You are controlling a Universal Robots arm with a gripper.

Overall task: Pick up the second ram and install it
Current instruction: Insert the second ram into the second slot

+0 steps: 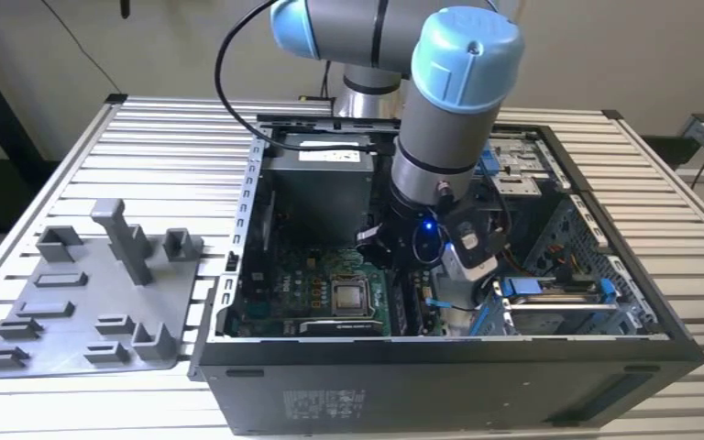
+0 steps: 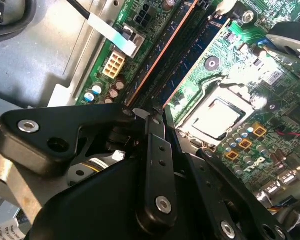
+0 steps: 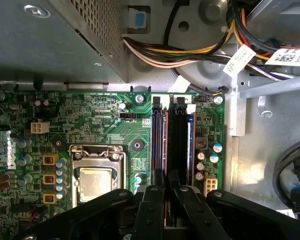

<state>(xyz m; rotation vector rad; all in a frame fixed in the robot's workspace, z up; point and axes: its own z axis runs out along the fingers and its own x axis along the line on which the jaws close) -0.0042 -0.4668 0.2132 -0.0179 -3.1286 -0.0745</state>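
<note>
The second ram is a long dark stick with an orange-brown edge. It stands on edge in the memory slots beside the processor socket. In the second wrist view the second ram runs away from the fingertips across the green motherboard. My gripper is down over its middle, with the black fingers drawn in against both faces of the stick. In the second wrist view the gripper sits at the same place. In the exterior view the arm's wrist reaches down into the open computer case.
A grey power supply box and a bundle of coloured cables lie beyond the slots. A drive cage stands inside the case on the exterior view's right. A grey fixture plate with upright blocks sits on the slatted table beside the case.
</note>
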